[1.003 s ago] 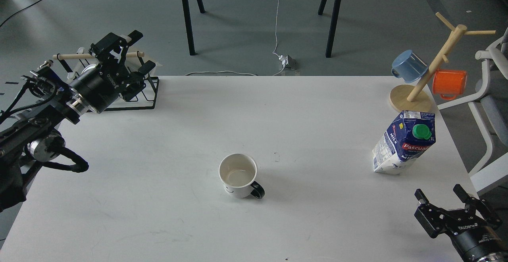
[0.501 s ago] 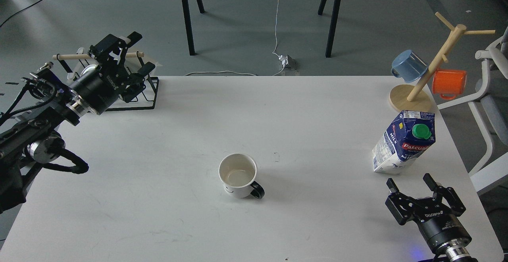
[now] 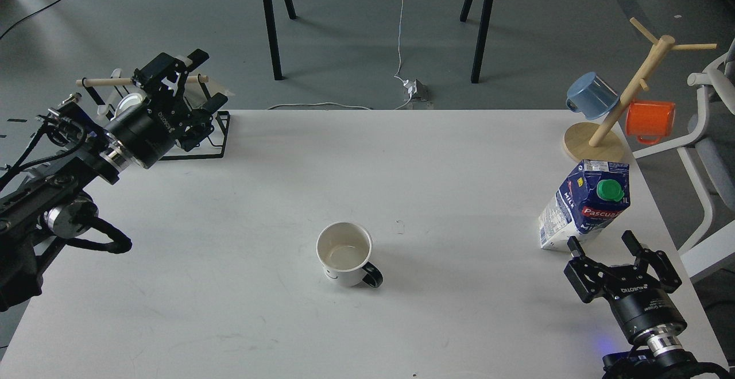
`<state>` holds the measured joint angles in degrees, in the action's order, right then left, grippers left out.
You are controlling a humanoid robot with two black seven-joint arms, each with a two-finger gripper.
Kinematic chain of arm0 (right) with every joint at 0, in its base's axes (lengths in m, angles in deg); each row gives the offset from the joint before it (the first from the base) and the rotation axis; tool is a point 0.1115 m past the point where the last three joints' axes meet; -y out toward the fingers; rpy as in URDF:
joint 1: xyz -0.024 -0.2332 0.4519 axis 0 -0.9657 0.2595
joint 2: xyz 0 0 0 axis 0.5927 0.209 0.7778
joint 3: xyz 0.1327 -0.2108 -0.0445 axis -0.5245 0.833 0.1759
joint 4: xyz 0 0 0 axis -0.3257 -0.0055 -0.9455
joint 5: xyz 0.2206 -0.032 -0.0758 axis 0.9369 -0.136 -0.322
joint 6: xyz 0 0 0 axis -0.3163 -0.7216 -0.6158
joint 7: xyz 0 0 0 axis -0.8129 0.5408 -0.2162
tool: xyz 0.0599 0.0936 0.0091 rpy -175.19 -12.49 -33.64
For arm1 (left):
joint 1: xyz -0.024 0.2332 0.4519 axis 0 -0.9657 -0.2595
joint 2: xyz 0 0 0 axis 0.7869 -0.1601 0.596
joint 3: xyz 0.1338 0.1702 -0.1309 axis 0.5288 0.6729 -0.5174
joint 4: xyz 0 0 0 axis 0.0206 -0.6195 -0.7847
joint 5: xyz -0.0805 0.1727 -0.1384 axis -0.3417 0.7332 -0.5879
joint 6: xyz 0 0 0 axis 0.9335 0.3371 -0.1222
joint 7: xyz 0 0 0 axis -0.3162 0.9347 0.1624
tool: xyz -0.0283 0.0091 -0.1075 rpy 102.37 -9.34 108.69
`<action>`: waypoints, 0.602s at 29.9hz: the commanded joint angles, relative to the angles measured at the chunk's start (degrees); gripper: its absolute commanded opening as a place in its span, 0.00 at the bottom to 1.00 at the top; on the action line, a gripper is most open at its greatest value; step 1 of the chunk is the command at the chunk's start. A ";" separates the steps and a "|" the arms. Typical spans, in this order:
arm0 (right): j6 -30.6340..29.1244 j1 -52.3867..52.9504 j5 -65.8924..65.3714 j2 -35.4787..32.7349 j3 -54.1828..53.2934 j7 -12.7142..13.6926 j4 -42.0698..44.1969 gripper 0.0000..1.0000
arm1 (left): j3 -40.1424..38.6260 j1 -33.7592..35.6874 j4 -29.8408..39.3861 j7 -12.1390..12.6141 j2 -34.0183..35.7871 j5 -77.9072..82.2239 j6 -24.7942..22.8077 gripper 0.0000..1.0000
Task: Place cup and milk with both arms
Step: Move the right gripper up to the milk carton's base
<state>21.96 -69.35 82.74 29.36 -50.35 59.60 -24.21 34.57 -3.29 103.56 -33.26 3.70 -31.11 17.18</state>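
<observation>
Standing on white bench: one ceramic cup, one gable-top milk right of cup — right gripper fingers apart just below carton; left gripper fingers apart.

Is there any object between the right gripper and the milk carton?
No. The right gripper is open just in front of the milk carton, with only bare table between them. The cup stands well off to the left.

White table carries: white cup near middle; milk carton well right of cup; wooden mug tree beyond carton; black wire rack far left of cup.
</observation>
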 commanded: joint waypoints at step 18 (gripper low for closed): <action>0.00 4.71 -0.53 1.98 0.61 -0.20 4.60 0.99 | 0.09 -0.53 -0.32 0.00 -0.01 -0.08 0.01 0.94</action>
<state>21.95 -65.36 82.20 31.09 -49.76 59.41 -20.02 34.66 -3.81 103.19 -33.26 3.74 -31.13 17.17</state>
